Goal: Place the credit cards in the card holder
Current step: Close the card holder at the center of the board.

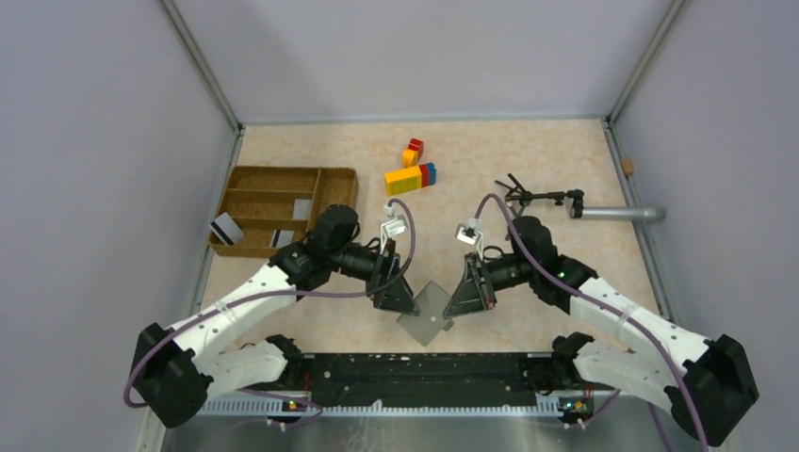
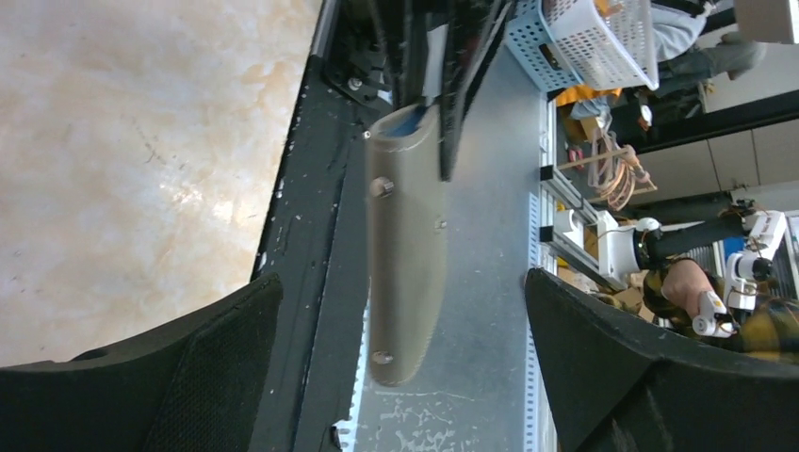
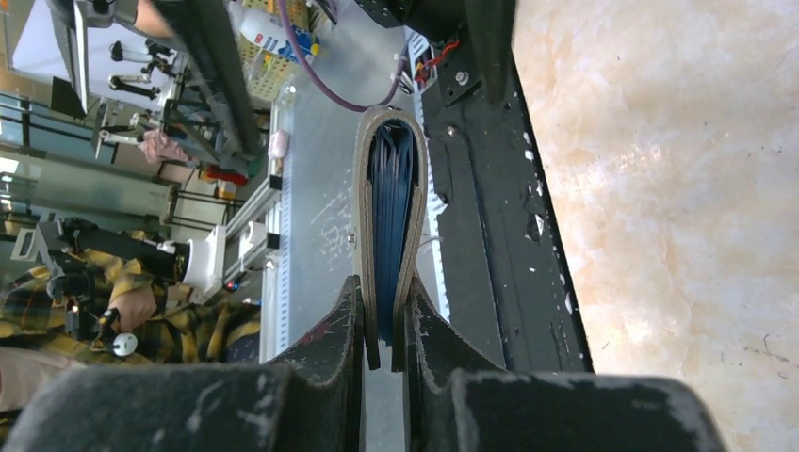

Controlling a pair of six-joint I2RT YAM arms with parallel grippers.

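Seen from above, the wallet (image 1: 426,315) is a small grey diamond at the table's near centre, between the two grippers. Their dark fingers cover its left and right corners, and it hangs well above the table, held by the right gripper.

The right wrist view shows it edge-on: two grey covers folded together with blue inner panels between them. Its near end is hidden by the fingers. Whether a card sits inside cannot be seen.

The left wrist view shows a plain grey outer face with three small studs. Its far end is cut off behind the dark right gripper.

The right gripper (image 1: 468,303) is pinched tight on the wallet's edge, one finger (image 3: 330,330) pressed against each cover.

The left gripper (image 1: 396,303) is spread wide. The wallet stands in the gap, apart from both fingers, and it holds nothing.

Three cards (image 1: 301,208) lie in the wicker tray (image 1: 247,177) at the far left, well apart from the wallet. The one at the tray's near-left corner shows a dark stripe; the other two are too small to read.

Coloured blocks (image 1: 410,176) lie at the far centre. A black tool (image 1: 539,198) and a grey tube (image 1: 617,214) lie to the right.
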